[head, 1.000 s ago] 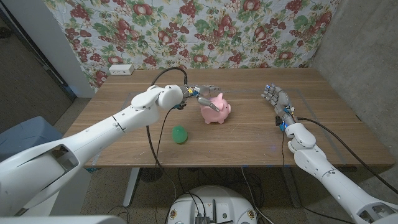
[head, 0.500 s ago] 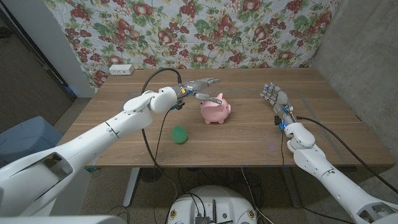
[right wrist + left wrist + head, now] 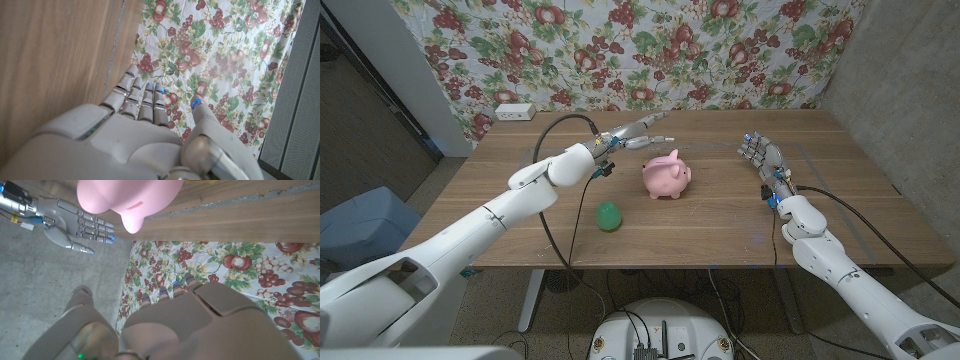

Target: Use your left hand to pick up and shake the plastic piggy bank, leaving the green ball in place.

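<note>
My left hand [image 3: 638,130] is up off the table, fingers spread, holding nothing, hanging just behind and left of the pink piggy bank [image 3: 667,177]. The green ball [image 3: 609,216] sits nearer my side, left of the pig and apart from it. The pig stands upright mid-table, untouched.

To do the grab well: come down over the pig's back from behind, thumb on one flank and fingers on the other, wrap the round body rather than pinch an ear. Keep the forearm high so the elbow and cable don't sweep the ball. Lift straight up before shaking.

My right hand [image 3: 761,156] is held on edge above the right side of the table, fingers straight and close together, empty.

Versus a second ago: my left hand was down against the pig's rear-left side, nearly touching; now it has pulled back and up. Pig and ball haven't moved. Right hand unchanged.
</note>
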Robot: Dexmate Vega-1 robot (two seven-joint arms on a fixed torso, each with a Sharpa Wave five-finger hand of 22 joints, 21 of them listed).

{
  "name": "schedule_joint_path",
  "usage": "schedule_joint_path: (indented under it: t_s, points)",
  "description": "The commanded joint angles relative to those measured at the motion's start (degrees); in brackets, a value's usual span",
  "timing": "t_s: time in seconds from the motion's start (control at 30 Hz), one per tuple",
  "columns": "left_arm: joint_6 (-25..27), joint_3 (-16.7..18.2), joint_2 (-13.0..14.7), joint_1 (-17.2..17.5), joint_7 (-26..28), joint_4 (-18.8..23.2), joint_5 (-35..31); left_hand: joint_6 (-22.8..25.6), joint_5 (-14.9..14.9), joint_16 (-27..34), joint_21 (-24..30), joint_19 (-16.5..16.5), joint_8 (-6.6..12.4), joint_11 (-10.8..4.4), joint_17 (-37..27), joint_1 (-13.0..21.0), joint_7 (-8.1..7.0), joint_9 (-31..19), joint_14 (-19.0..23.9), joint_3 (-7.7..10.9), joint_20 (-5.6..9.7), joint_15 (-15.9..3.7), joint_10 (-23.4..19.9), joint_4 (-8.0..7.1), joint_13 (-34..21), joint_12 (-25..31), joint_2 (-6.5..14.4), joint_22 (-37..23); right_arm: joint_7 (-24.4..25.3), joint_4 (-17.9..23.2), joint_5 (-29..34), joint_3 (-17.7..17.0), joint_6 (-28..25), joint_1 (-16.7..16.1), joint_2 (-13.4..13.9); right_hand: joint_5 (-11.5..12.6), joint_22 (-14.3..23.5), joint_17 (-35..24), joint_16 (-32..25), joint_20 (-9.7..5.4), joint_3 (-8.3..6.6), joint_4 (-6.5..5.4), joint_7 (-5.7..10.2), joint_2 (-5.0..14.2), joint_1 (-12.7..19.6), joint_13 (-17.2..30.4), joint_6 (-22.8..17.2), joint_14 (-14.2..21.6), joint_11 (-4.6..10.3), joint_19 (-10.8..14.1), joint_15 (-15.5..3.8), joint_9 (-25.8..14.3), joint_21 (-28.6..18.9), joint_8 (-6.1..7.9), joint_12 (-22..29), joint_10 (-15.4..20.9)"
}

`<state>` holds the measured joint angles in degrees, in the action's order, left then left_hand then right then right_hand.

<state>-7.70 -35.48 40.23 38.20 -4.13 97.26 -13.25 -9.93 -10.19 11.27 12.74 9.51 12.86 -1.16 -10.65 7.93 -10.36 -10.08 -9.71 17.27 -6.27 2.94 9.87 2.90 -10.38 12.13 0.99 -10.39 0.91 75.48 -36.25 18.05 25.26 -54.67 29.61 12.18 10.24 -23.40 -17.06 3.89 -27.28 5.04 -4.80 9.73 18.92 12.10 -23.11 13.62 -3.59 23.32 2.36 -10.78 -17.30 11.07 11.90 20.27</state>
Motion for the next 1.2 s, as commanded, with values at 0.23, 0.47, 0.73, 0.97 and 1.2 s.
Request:
schedule_joint_path:
  t_s: [0.23,0.47,0.73,0.97,1.2]
  points:
    - [-9.64,4.25,-4.00,2.64,-1.94,-7.65,22.04,-1.55,-0.58,0.43,0.53,-2.22,0.16,-1.56,0.24,-2.95,0.56,0.19,-5.65,0.34,0.94,-1.77,9.39,-1.02,0.12,0.52,1.60,0.07,-0.20,0.72,0.29,-0.02,-0.04,-0.03,0.54,-0.25,0.25,0.10,0.05,0.06,0.39,-0.36,0.00,-0.60,-0.57,0.11,-0.16,0.31,-0.49,0.45,0.08,-0.10,0.40,0.10,0.06,0.07]
    - [-8.95,4.91,-4.65,3.08,-4.63,-8.61,28.55,-0.05,-1.06,-0.08,0.49,-4.43,-0.74,-1.87,0.50,-4.70,4.73,0.37,-4.57,1.12,4.21,-4.10,6.38,-1.38,0.31,0.35,3.59,0.19,-0.53,0.52,0.52,-0.14,0.69,0.17,0.64,-0.35,0.24,0.16,0.21,-0.10,0.62,-0.37,-0.04,-0.84,-0.86,0.10,-0.04,0.13,-0.42,0.48,0.14,-0.09,0.50,0.06,-0.04,-0.18]
    - [-6.21,6.09,-5.81,4.36,-6.41,-8.69,36.55,2.20,-1.92,0.00,1.38,-10.45,-1.51,-3.30,0.61,-6.21,8.03,0.46,-0.86,2.96,7.46,-6.03,3.42,-2.84,0.37,-0.20,7.13,0.35,-1.31,0.23,0.72,-0.32,2.34,0.43,0.55,-0.77,0.23,0.32,0.50,-0.07,1.44,-0.51,0.18,-1.79,-1.90,0.09,0.94,-0.04,-0.83,0.54,0.19,-0.09,0.68,-0.26,-0.13,-0.46]
    - [-6.71,6.88,-6.86,4.92,-9.33,-10.72,42.44,3.04,-3.05,-0.28,1.09,-11.83,-1.88,-3.11,0.57,-6.47,9.35,0.49,-0.17,5.47,8.27,-6.47,2.78,-5.43,0.36,-0.64,10.42,0.41,-1.69,0.19,0.88,-0.42,3.07,0.76,0.56,-1.36,0.21,0.57,1.26,-0.56,2.52,-0.89,0.47,-2.70,-3.46,0.06,2.05,-1.20,0.00,0.18,-0.42,-0.08,1.09,-0.51,-0.52,-1.66]
    - [-7.20,7.80,-8.19,5.76,-11.55,-12.47,47.60,2.38,-3.53,-0.44,1.03,-12.59,-2.30,-3.17,0.59,-6.42,9.68,0.48,0.00,6.57,8.41,-6.56,3.10,-6.48,0.34,-0.99,10.51,0.44,-2.08,-0.34,1.18,-0.31,3.74,1.43,0.35,-1.70,0.13,1.35,2.74,-1.56,3.45,-0.60,0.44,-3.57,-4.57,-0.10,4.60,-3.32,1.20,0.06,-1.47,0.07,1.63,-0.89,-1.15,-3.99]
